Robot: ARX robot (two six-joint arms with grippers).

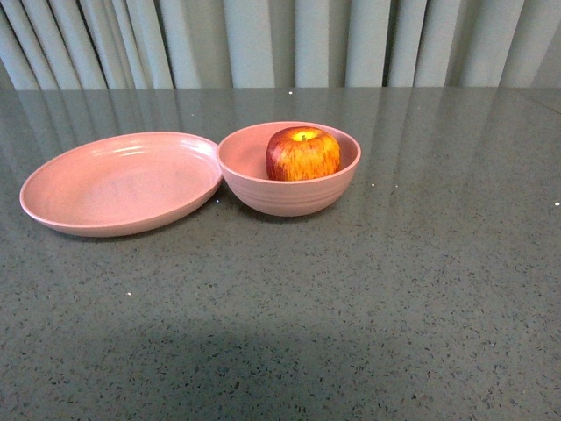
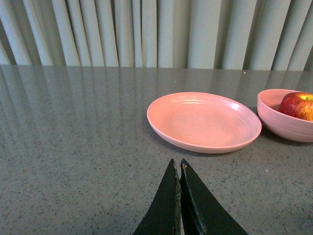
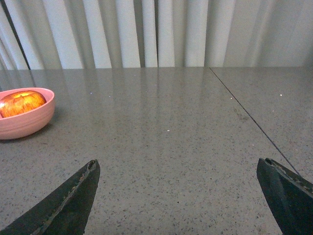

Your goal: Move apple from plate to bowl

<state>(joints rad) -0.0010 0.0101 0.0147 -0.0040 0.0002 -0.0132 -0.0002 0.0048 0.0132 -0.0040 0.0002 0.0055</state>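
The red apple point(image 1: 302, 153) with yellow streaks sits inside the deep pink bowl point(image 1: 289, 200) near the table's middle. The wide pink plate point(image 1: 114, 184) lies empty to the bowl's left, its rim touching the bowl. Neither arm shows in the front view. In the left wrist view my left gripper point(image 2: 176, 164) is shut and empty, a short way in front of the plate point(image 2: 203, 120); the bowl point(image 2: 281, 122) and apple point(image 2: 298, 105) are at the edge. In the right wrist view my right gripper point(image 3: 178, 165) is wide open and empty, well away from the bowl point(image 3: 24, 122) and apple point(image 3: 20, 103).
The grey speckled table point(image 1: 394, 289) stretches all around the dishes. A pleated curtain point(image 1: 280, 39) hangs behind the table's far edge. A thin seam point(image 3: 249, 117) runs across the tabletop in the right wrist view.
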